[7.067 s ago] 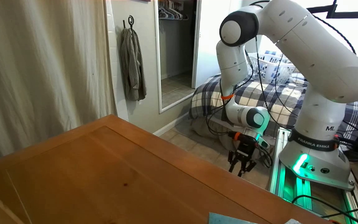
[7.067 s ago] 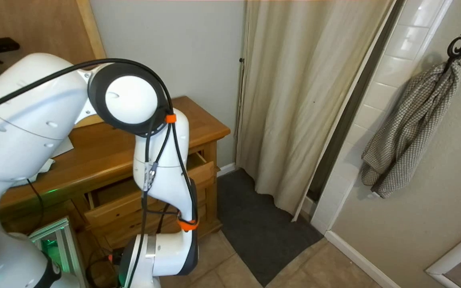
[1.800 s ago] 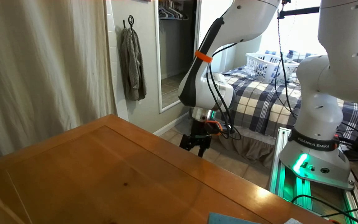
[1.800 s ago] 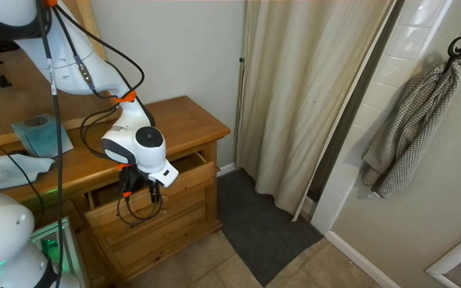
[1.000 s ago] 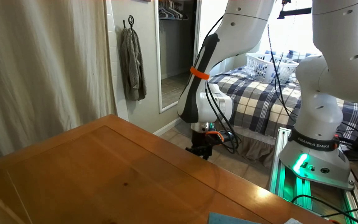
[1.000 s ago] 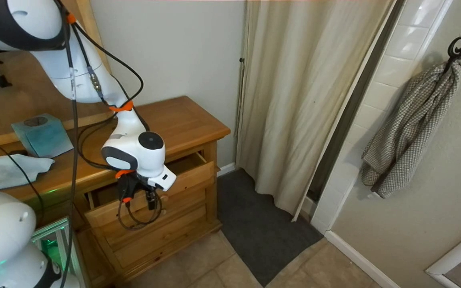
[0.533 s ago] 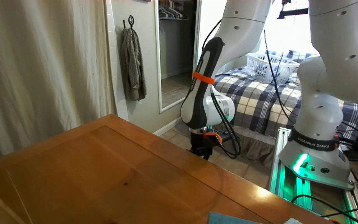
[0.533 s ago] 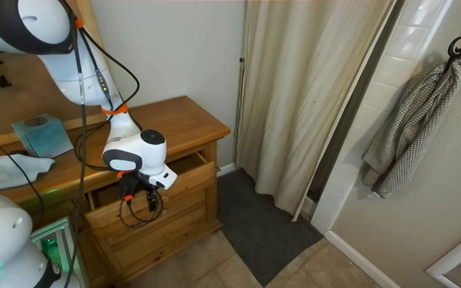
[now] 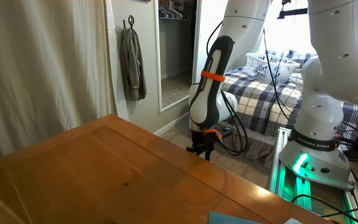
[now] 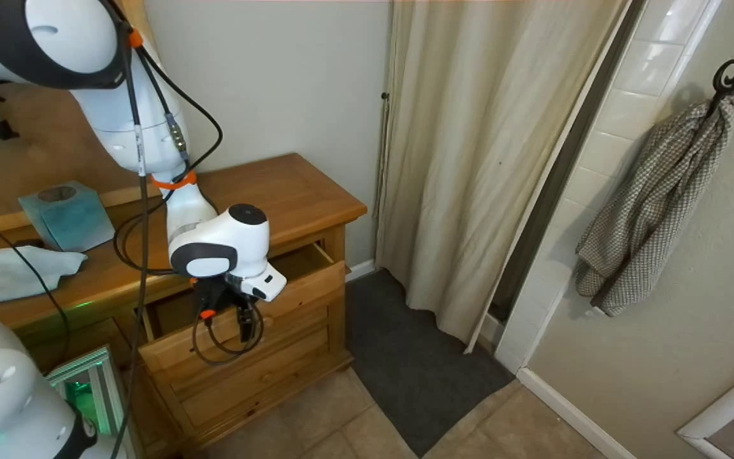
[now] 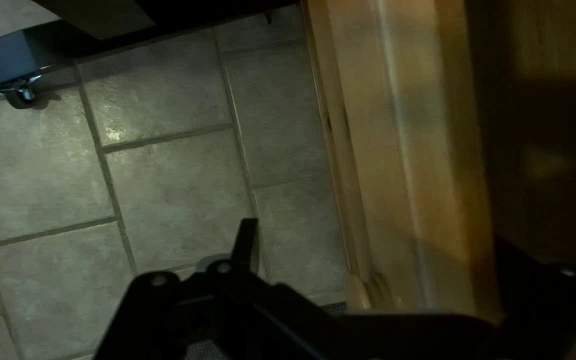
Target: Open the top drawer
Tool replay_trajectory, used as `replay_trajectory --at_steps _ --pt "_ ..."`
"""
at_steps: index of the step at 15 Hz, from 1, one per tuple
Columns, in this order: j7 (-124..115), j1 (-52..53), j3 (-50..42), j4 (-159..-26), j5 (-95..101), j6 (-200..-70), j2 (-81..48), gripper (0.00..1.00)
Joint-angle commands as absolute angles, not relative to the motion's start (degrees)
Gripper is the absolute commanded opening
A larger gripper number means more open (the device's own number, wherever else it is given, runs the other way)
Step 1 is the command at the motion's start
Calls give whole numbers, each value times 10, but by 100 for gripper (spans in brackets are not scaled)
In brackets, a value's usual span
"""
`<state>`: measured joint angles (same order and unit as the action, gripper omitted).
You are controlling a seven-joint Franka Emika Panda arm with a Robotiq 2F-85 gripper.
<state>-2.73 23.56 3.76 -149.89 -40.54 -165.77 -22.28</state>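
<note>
The top drawer (image 10: 306,287) is honey-brown wood and stands partly pulled out of the dresser; its dark inside shows behind the front board. In the wrist view the drawer's front rim (image 11: 433,150) runs up the picture, with a round knob (image 11: 360,292) low on its outer face. My gripper (image 11: 378,235) is open and straddles that front. One black finger (image 11: 244,245) stands outside, apart from the wood, over the floor; the opposite one is a dark shape at the drawer's inner side, mostly lost in shadow. In an exterior view the tabletop hides the drawer from sight.
The dresser top (image 10: 297,191) overhangs the drawer closely beside my wrist. On it are a blue tissue box (image 10: 67,220) and a white cloth (image 10: 23,274). Loose cables (image 10: 227,357) hang around the gripper. A grey mat (image 10: 418,357) and a curtain (image 10: 469,191) lie to the dresser's side.
Over the last half second the drawer front has slid slightly outward, and my gripper has shifted the same way. Earlier, the arm came up from below to the drawer. The gripper has opened wider.
</note>
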Motion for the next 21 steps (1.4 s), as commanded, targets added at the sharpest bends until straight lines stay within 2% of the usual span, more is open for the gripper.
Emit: replay_trajectory --at_steps 1,9,14,21 --pt "-84 192 45 -1536 -329 -1671 -202 100" --pt "-149 145 36 -1582 -227 -1684 -177 100" --pt "-187 151 14 -1602 -180 -1698 -165 100" --pt "-281 228 -114 -1587 -48 -1706 -183 100"
